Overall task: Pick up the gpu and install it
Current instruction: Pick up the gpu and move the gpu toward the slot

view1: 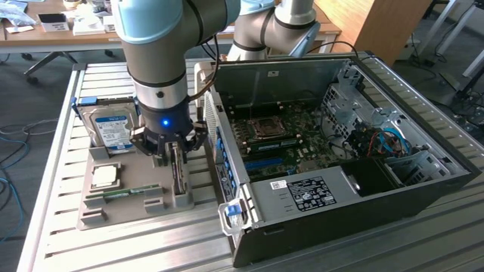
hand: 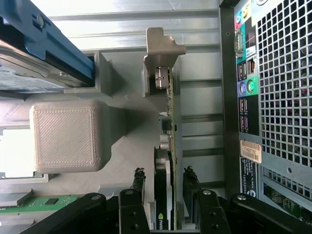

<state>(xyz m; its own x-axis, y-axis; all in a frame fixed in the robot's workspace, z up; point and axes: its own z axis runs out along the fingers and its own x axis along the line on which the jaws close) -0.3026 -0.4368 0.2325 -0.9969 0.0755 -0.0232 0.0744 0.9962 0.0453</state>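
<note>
From where I stand, the gripper is right down on the grey printed holder, which sits on the slatted metal surface just beside the open computer case. The gpu is in its slot in that holder, standing on its long edge. It sits at the side nearest the case, with the blue-labelled hard drive, the processor and the green memory stick further off toward the exterior view's left. In the wrist view the gpu appears edge-on, and its long axis runs straight out from between the fingers to the silvery bracket at the far end. So the card lies directly in the gripper, one finger on each flat face, with the closing line square across its thin dimension. The fingers are set narrow but seem not to have closed. I think a sliver of grey shows between each pad and the card, though it is hard to be sure on the case side. The gpu has not been lifted, and the motherboard in the case has no card in it.
</note>
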